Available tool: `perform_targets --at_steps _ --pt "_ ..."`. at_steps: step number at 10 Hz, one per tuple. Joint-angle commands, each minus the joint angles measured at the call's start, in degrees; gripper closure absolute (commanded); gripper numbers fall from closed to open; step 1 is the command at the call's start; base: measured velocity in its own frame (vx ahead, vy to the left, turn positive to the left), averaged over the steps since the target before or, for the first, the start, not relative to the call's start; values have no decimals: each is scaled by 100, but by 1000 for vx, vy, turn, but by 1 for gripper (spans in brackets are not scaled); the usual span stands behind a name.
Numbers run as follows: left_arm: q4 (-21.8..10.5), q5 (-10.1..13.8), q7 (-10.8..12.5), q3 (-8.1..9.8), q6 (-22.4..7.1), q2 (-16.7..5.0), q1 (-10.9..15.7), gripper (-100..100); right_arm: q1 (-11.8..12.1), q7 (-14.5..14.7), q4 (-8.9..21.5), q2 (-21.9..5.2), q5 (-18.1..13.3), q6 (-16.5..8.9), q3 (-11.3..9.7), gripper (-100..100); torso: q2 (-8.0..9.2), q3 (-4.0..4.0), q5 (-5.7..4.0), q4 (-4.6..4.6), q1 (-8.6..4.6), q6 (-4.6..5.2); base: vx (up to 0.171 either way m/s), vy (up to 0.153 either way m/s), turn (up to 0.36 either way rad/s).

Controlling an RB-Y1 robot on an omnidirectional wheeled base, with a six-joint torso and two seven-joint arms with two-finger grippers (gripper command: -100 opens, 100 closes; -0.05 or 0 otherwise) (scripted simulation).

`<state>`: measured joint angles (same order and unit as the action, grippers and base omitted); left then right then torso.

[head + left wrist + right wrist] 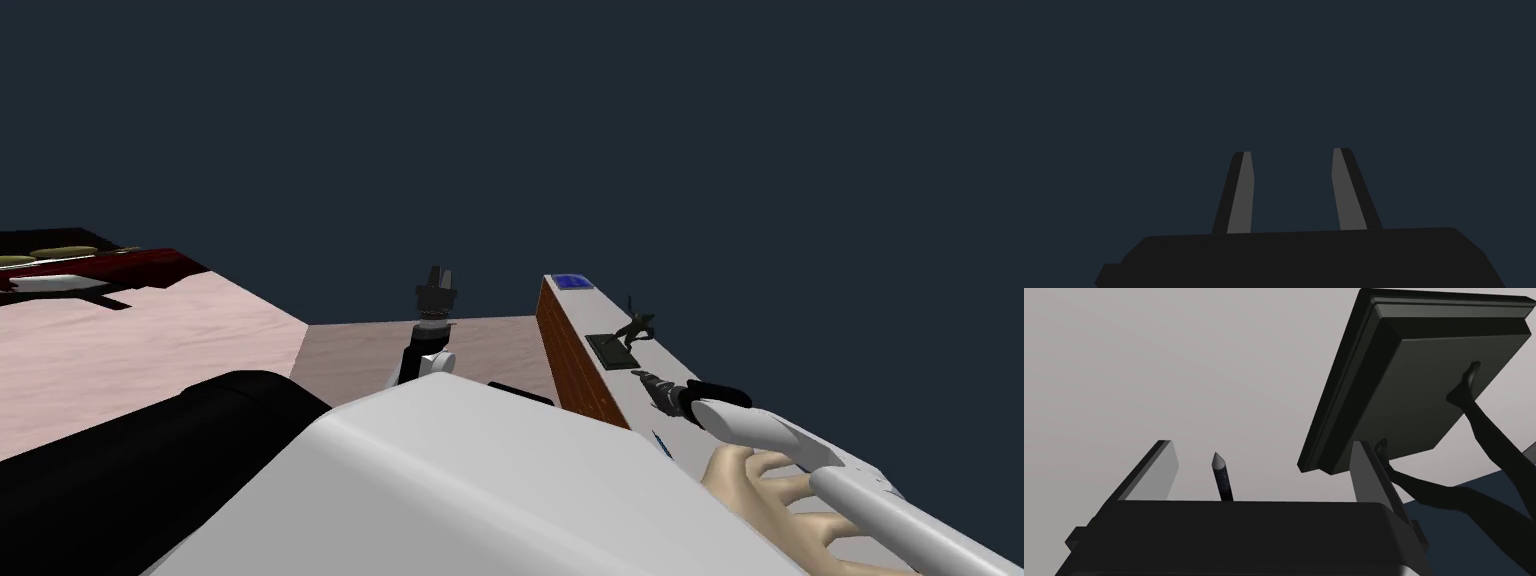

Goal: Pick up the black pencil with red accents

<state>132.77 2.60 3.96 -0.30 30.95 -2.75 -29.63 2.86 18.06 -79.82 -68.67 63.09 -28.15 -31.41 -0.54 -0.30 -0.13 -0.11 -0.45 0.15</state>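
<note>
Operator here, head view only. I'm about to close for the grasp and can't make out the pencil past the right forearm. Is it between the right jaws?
Observer: Yes. The right wrist view shows the dark pencil between the open right jaws, off centre, its grey tip pointing the way the jaws point.
Operator: Anything crowding them?
Observer: The statuette's dark base sits right beside the finger farther from the pencil. I can't tell whether they touch.
Operator: And the left jaws?
Observer: Apart, with nothing between them.
</note>
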Motion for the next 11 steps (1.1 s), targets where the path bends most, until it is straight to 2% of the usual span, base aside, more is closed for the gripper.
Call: perform_targets --at_steps 1,4,7,9,11 --pt "0 0 0 0 0 0 0 0 -58 88 250 -171 286 -169 -263 -100 0 0 0 0 0 0 43 -87 231" --pt "0 0 0 1 0 -1 0 0 -176 89 746 -454 917 -595 -823 -100 -17 -10 -8 -4 -38 -2 64 -168 382" --pt "0 0 0 1 0 -1 -1 0 -244 80 1081 -613 1304 -878 -1298 -100 -24 -14 -9 -5 -38 2 58 -157 224" --pt "0 0 0 1 0 -1 -1 0 -269 73 1220 -670 1466 -993 -1486 -100 -17 -10 -6 -4 -20 2 35 -106 160" --pt "0 0 0 1 0 0 -1 0 -268 -9 1172 -665 1409 -981 -1477 -100 -13 -8 -1 -3 3 5 15 -41 21"
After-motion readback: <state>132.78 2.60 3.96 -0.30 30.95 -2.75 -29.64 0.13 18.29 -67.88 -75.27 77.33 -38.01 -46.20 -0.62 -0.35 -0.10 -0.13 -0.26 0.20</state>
